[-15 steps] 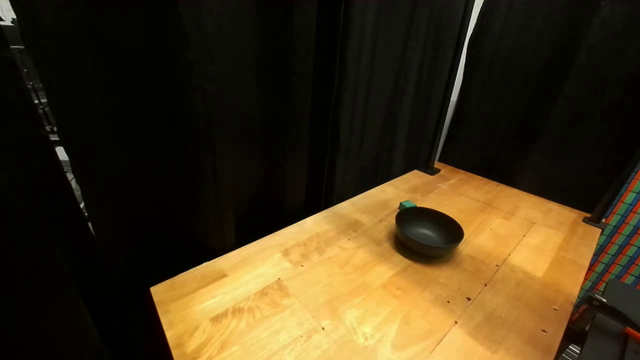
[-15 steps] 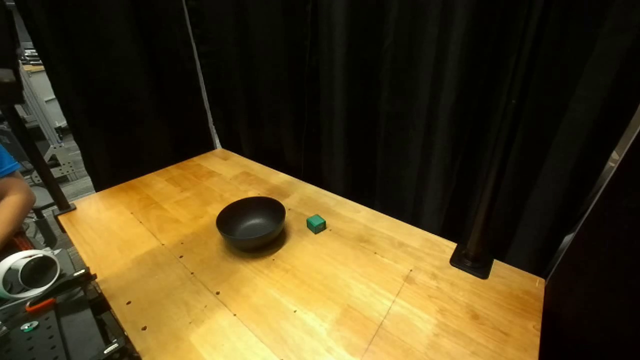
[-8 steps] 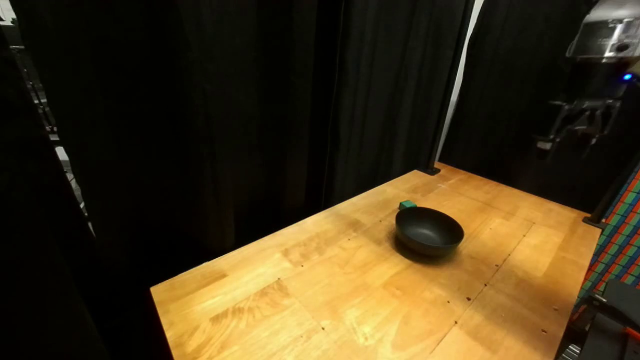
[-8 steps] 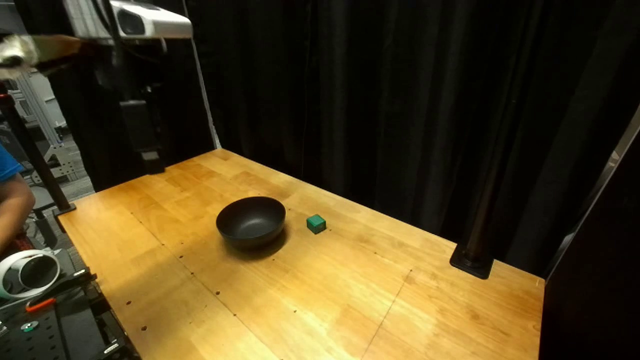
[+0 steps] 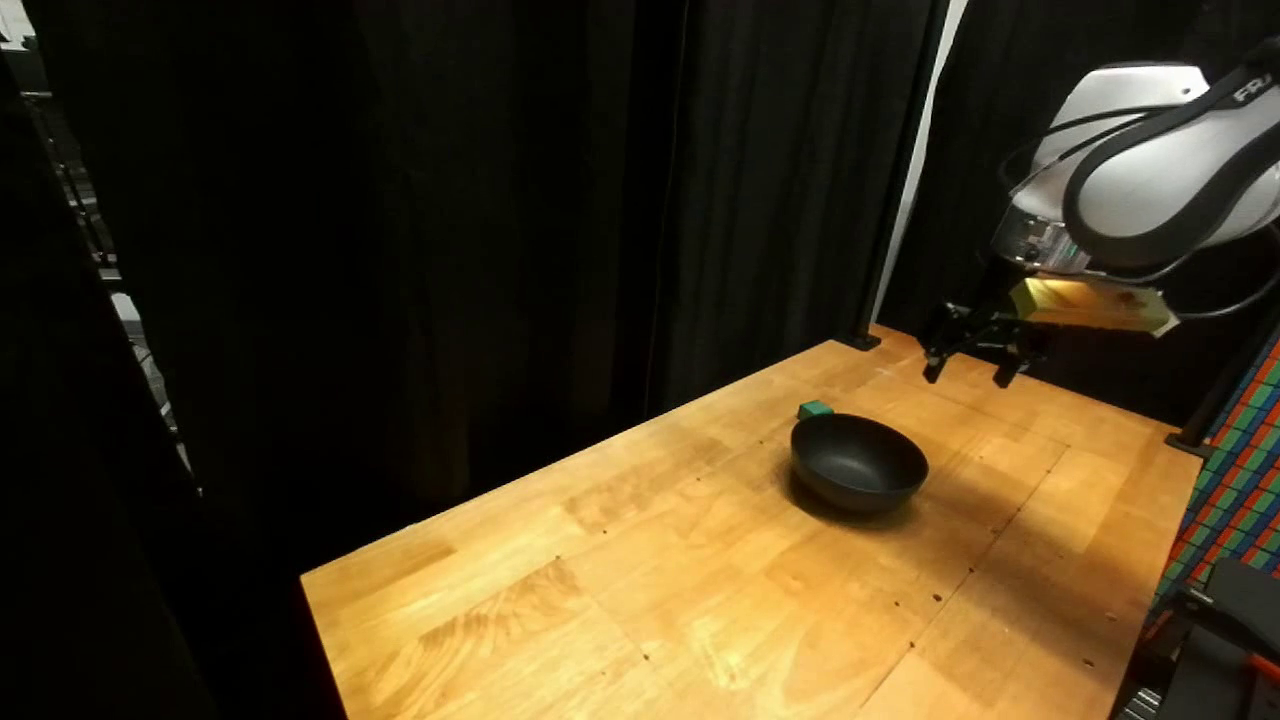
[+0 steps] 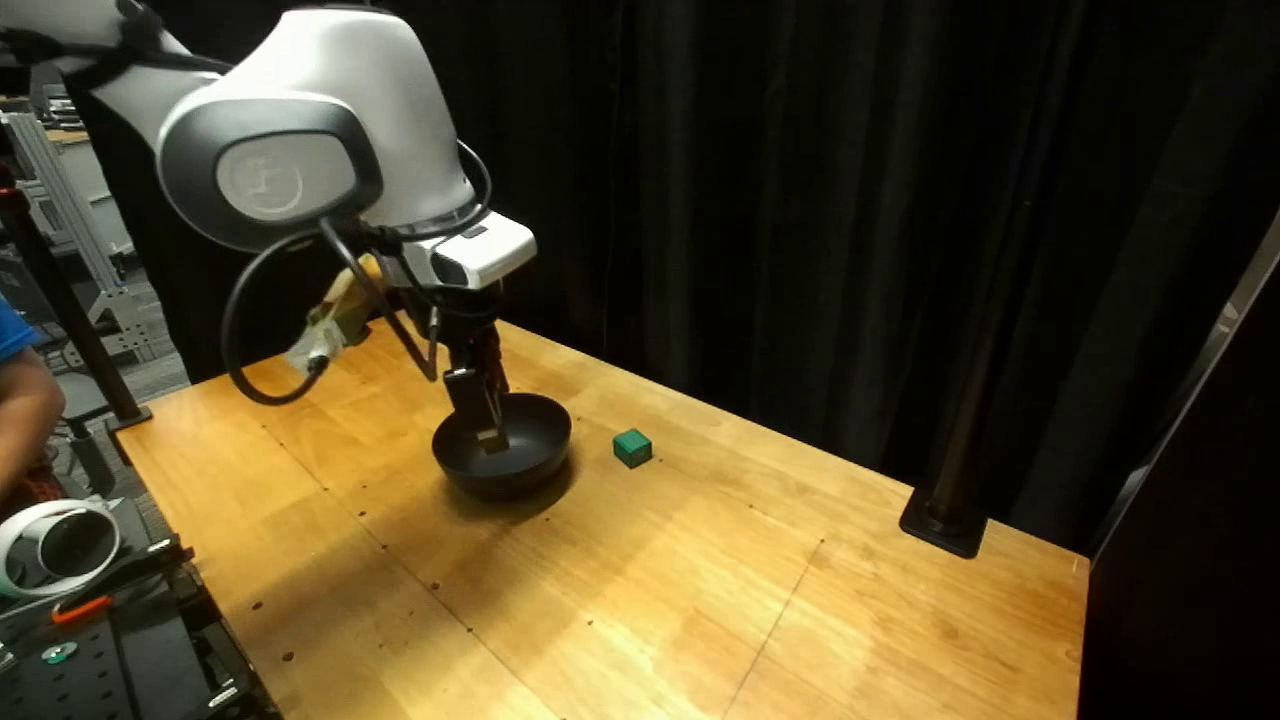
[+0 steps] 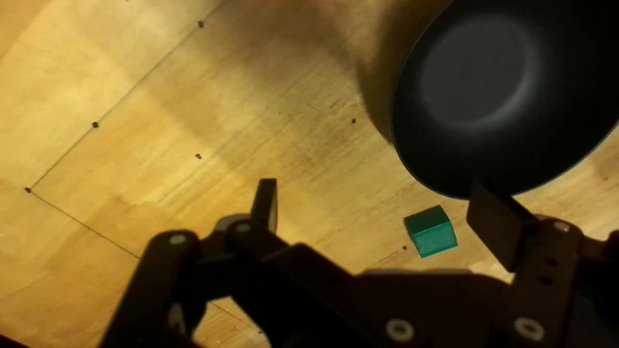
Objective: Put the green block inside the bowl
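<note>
The small green block sits on the wooden table right beside the black bowl in an exterior view, partly hidden by its rim. It shows whole in an exterior view and in the wrist view. The black bowl stands upright and empty; it also shows in an exterior view and, cut off, at the wrist view's upper right. My gripper is open and empty, in the air above the table. In an exterior view its fingers overlap the bowl. In the wrist view the block appears between the spread fingers, nearer the right one.
The wooden table has black curtains along its edges. A black post base stands at the table edge. A dark side platform with a white ring-shaped part lies at the left, near a person's arm.
The arm was out of both exterior views, then came in high at the edge, and is now lower and closer to the bowl and block. The block and bowl have not moved.
</note>
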